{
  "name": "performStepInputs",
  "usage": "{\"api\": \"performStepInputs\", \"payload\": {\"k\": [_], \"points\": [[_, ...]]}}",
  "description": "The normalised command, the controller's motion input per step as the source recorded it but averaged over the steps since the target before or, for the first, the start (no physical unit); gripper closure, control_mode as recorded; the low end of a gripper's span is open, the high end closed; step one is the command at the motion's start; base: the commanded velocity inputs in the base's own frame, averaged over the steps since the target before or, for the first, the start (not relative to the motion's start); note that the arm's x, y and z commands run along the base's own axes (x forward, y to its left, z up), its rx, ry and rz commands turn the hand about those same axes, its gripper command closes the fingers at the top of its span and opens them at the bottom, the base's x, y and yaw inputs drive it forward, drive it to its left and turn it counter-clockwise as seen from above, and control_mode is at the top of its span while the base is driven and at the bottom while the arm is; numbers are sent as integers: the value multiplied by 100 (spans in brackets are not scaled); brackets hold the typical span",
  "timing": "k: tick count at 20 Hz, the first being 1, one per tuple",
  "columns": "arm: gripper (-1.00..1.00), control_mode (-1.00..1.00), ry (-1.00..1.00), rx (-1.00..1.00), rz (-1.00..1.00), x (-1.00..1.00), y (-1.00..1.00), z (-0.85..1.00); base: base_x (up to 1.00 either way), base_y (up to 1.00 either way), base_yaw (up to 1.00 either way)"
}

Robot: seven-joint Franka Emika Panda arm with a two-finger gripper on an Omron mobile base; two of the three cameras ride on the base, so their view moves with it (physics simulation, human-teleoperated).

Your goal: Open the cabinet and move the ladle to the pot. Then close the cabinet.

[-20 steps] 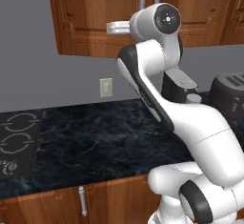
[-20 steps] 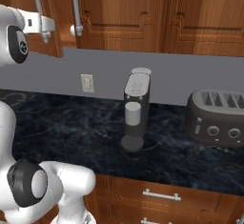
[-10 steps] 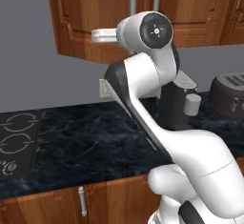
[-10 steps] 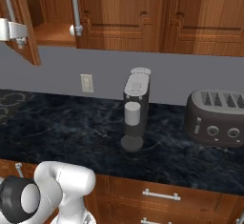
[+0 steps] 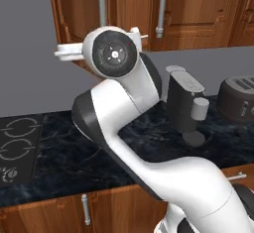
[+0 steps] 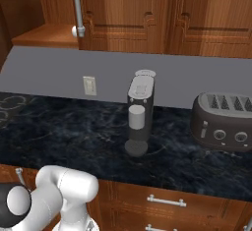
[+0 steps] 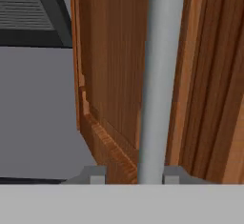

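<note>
Scene: We see a rendered kitchen with a dark marbled table (image 6: 74, 127) running under a reddish-brown wooden wall cabinet (image 6: 128, 14) with raised-panel doors.

Cabinet, left door: In the left base view the left door (image 5: 74, 19) sits at the upper left of the frame, swung part way out from the cabinet front, its long silver bar handle (image 5: 103, 4) hanging down above the arm's round white joint. In the right base view, at the upper left, a bare wooden floor of the opened compartment (image 6: 47, 36) shows beside the other silver bar handle (image 6: 77, 6).

Cabinet, right door: It looks flat against the cabinet front in both base views.

Gripper: In the hand view the gripper (image 7: 151, 178) sits at the bottom centre, with a small grey fingertip (image 7: 95, 175) on either side of the silver bar. The tips look set around the handle; we judge it still open around the bar, with a clear gap beside the left fingertip.

Ladle: We cannot make out the small whitish ladle anywhere; presumably it lies inside the cabinet, out of sight.

Pot: We cannot find a pot. A stove top with ring markings (image 5: 15, 147) sits at the left edge of the left base view.

Other items: A dark pod coffee machine (image 6: 139, 112) stands mid-table, and a dark toaster (image 6: 224, 122) at the right.

Progress: We judge the opening step under way, the left door partly open. Fetching the ladle, placing it in the pot and closing the cabinet all remain.
</note>
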Motion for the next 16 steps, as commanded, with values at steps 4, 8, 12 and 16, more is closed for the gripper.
{"api": "performStepInputs", "payload": {"k": [4,8,12,16], "points": [[-100,-100,0,-1,0,-60,-32,20,0,0,0],[-100,-100,0,4,-2,-88,-100,30,0,0,0],[-100,-100,0,6,-4,-66,-100,17,0,0,0],[-100,-100,4,18,0,-2,-100,-1,0,0,0]]}}
